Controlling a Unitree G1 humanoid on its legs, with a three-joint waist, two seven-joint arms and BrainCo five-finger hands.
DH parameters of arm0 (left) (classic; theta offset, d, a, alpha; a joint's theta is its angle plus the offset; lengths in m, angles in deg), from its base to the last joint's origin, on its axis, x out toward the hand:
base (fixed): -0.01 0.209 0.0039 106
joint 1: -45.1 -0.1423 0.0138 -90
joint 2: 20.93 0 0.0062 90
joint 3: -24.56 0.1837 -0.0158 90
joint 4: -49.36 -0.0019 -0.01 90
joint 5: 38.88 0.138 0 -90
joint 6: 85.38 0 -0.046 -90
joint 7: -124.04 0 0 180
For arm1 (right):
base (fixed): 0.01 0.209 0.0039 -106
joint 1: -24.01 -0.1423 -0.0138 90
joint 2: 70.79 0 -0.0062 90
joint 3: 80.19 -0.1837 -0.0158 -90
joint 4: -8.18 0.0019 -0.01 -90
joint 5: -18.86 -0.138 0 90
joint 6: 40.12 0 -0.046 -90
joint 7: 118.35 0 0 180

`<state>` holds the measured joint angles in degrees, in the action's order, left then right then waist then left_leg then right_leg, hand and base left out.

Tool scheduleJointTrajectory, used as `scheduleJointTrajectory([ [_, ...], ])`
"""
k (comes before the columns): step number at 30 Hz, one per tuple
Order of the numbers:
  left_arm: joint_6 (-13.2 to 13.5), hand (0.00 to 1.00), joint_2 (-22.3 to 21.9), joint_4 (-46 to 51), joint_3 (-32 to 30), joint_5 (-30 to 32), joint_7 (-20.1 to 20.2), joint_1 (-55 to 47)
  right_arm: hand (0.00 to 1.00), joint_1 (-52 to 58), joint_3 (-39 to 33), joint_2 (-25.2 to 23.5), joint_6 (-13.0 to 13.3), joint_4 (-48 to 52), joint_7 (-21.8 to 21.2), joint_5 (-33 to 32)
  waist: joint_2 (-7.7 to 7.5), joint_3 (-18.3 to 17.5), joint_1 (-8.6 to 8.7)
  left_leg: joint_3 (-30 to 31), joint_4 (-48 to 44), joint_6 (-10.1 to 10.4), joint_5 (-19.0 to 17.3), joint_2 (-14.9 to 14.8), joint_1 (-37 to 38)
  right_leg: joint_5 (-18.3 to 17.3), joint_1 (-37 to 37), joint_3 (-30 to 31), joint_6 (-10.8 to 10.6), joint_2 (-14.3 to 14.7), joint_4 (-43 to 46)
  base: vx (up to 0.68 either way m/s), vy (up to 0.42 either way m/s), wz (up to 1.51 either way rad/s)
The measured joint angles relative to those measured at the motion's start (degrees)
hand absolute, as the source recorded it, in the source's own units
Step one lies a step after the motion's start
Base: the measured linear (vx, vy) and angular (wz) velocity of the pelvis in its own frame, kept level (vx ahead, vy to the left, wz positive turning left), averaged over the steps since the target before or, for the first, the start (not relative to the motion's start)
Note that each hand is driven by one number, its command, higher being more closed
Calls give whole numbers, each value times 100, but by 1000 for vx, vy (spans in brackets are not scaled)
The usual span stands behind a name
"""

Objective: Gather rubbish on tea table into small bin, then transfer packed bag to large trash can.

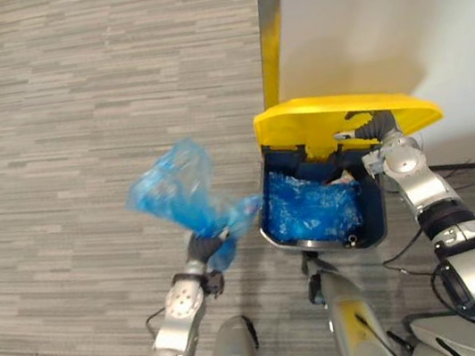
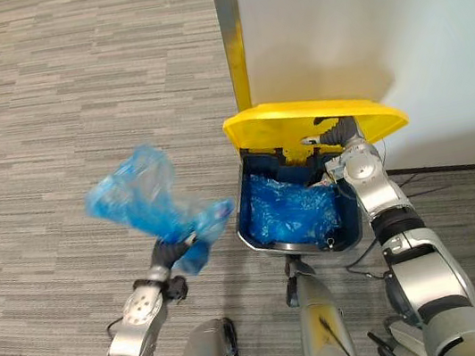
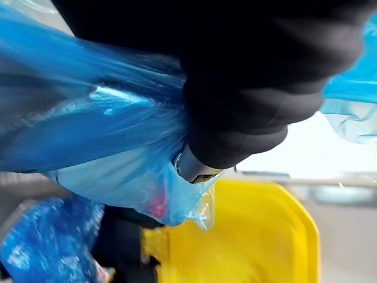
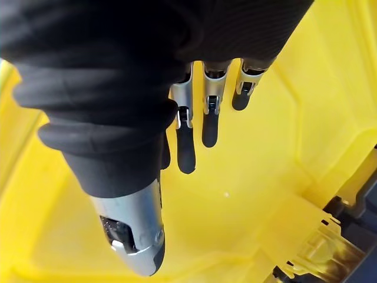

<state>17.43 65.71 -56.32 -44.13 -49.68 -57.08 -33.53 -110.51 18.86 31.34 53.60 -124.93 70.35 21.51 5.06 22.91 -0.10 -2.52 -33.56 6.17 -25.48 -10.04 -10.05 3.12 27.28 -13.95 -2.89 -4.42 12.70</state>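
My left hand [image 1: 202,249] is shut on the neck of a packed blue plastic bag [image 1: 176,192], held up in the air left of the large trash can [image 1: 319,210]. Up close in the left wrist view the blue bag [image 3: 88,135] bunches round my left hand [image 3: 235,88]. The can is dark blue with a blue liner [image 1: 313,207] inside. Its yellow lid [image 1: 337,120] stands raised. My right hand [image 2: 332,138] is under the lid, straight fingers [image 4: 206,112] pressed against the lid's yellow underside [image 4: 253,194].
A white wall panel [image 1: 392,9] with a yellow-edged post [image 1: 269,37] stands right behind the can. Grey striped carpet [image 1: 75,122] stretches to the left and front of the can.
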Motion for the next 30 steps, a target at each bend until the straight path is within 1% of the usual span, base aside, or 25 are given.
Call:
scheduleJointTrajectory([
  [1,19,100,-7,4,162,1,-4,243,0,-162,140,1,-1,-65,-55,-32,-6,67,82,2,-63,-4,-20,-1,-19,1,0,1,2,-6,28,-46,8,0],
  [2,28,100,-11,4,224,1,-4,363,0,-223,187,4,-1,-65,-91,-32,-14,105,95,-1,-87,-8,-27,-1,-26,5,1,4,9,-10,34,-50,16,0],
  [4,37,100,-39,-17,444,7,-21,863,0,-421,367,96,1,-64,-136,-32,-43,281,177,-13,-195,-53,-71,3,-73,17,27,16,26,-38,84,-76,10,1],
  [5,59,100,-90,-133,557,23,-47,1187,0,-530,491,179,0,-64,-144,-30,-46,294,209,2,-321,-59,-121,-11,-233,18,154,22,26,-60,146,-83,-3,0],
  [9,86,100,-314,-1129,750,74,-212,2133,0,-891,709,200,0,-64,-154,-25,-90,391,251,-46,-567,-55,-206,-43,-568,43,468,87,51,-31,221,-53,1,-11],
  [11,20,100,-490,-1995,855,321,-397,2681,0,-1162,949,163,-1,-64,-155,-23,-113,428,259,-108,-748,-15,-287,-145,-858,87,735,143,36,77,219,-30,-15,-25],
  [12,-15,100,-540,-2202,855,397,-439,2808,0,-1243,1014,149,-1,-63,-154,-22,-131,456,271,-124,-769,-5,-294,-162,-934,90,817,159,32,97,220,-16,-29,-25],
  [13,-105,0,-634,-2566,883,536,-513,3041,0,-1400,1114,118,-1,-58,-150,-21,-151,495,271,-162,-831,9,-311,-204,-1091,96,976,190,30,144,222,-1,-46,-26],
  [15,-222,0,-785,-2966,962,725,-552,3293,0,-1582,1172,12,-7,53,-146,-5,-156,539,269,-230,-981,69,-375,-303,-1371,111,1293,235,47,228,306,22,-63,-31],
  [16,-274,0,-887,-3120,959,833,-553,3428,0,-1642,1172,-70,-21,320,-134,11,-141,663,279,-262,-1110,80,-446,-389,-1517,105,1440,240,55,295,373,40,-57,-38],
  [17,-348,0,-994,-3257,954,932,-555,3548,0,-1647,1175,-153,-23,662,-124,13,-158,701,281,-311,-1258,127,-516,-473,-1731,92,1683,267,73,363,467,59,-62,-39],
  [20,-384,0,-1221,-3447,821,946,-563,3741,0,-1737,1183,-330,-28,1254,-111,10,-148,807,306,-434,-1587,122,-674,-605,-2138,51,2164,309,138,442,720,61,-26,-35],
  [22,-397,0,-1327,-3446,648,1103,-634,3725,0,-1746,1235,-430,-29,1629,-92,4,-148,818,333,-538,-1734,92,-765,-644,-2373,33,2473,368,196,446,895,57,8,-22],
  [25,-478,0,-1351,-3437,384,1290,-661,3632,0,-1746,1402,-547,-29,1859,-10,3,-147,818,342,-656,-1872,71,-842,-698,-2468,9,2652,420,237,458,1056,45,20,-15],
  [30,-514,0,-1346,-3275,-1,1520,-671,3191,0,-1742,1451,-838,-29,1984,5,29,-145,813,333,-910,-1911,35,-887,-703,-2307,-6,2643,551,261,449,1109,30,29,-10],
])
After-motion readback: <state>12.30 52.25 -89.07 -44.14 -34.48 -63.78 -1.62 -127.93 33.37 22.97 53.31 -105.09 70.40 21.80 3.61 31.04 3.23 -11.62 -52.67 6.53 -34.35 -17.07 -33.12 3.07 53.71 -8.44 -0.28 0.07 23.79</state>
